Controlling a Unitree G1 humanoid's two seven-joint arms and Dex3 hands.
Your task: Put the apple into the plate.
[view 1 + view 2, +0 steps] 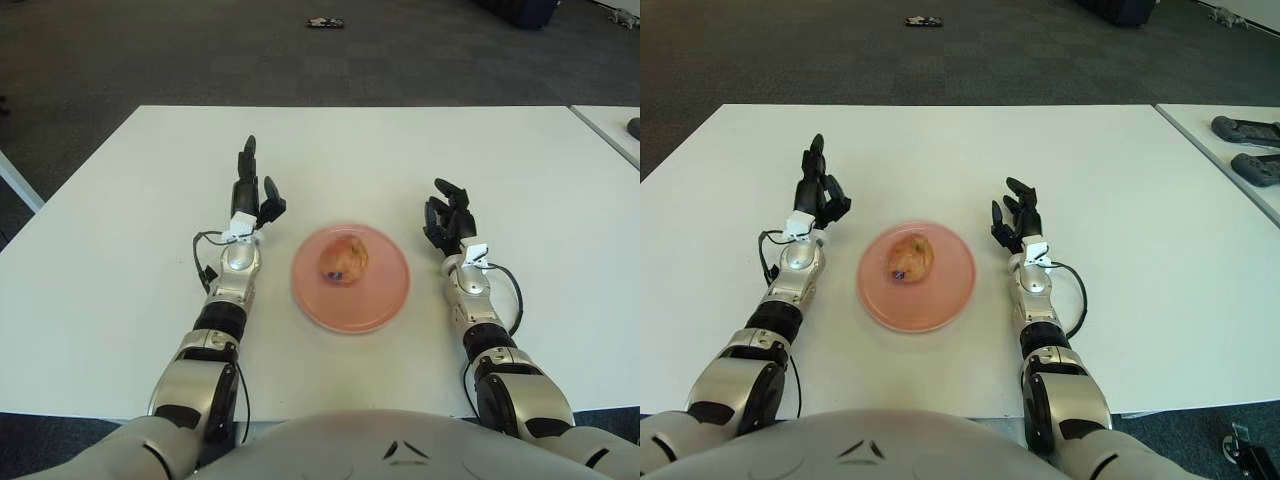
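A yellow-red apple with a small sticker lies inside the pink plate on the white table, near the plate's middle. My left hand is to the left of the plate, fingers extended and spread, holding nothing. My right hand is to the right of the plate, fingers relaxed and open, holding nothing. Neither hand touches the plate or the apple.
The white table spans the view, with dark carpet beyond its far edge. A second table at the right carries dark devices. A small dark object lies on the far floor.
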